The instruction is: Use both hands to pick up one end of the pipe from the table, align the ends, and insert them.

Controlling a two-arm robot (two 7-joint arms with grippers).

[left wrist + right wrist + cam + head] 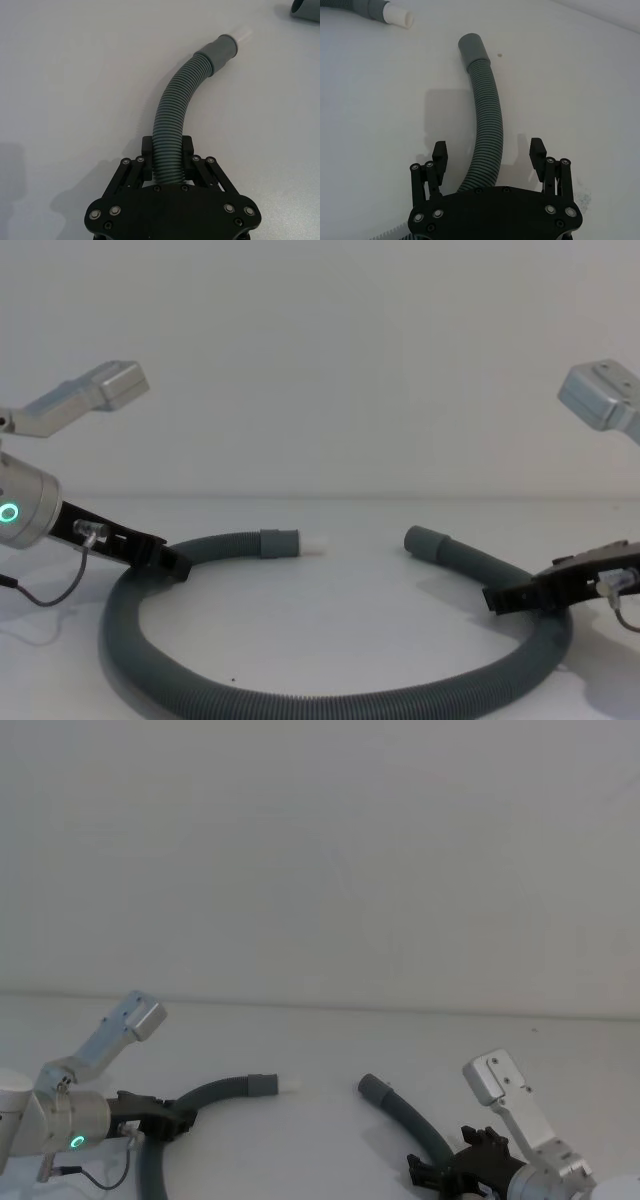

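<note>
1 pipe (172, 105) lies looped on the table (330, 620) — left gripper (167, 150) clamps it, right gripper (488, 149) straddles it with jaws spread wide.

The pipe (170, 125) is looking like bendy grey plastic. Little ridges are running all along it, so it is looking bumpy and dull. Its collar (220, 52) is looking smooth and matt, and the white tip (243, 34) is looking like smooth hard plastic. The open sleeve (471, 48) is looking smooth and dull too. The table (330, 620) is showing a plain white matt top. The left gripper (167, 147) and the right gripper (489, 149) are looking like flat black matt pieces, with small shiny metal screws (115, 210) glinting on them. The arm casing (80, 400) is looking smooth and silver-grey; metal or painted plastic, I cannot tell.
</note>
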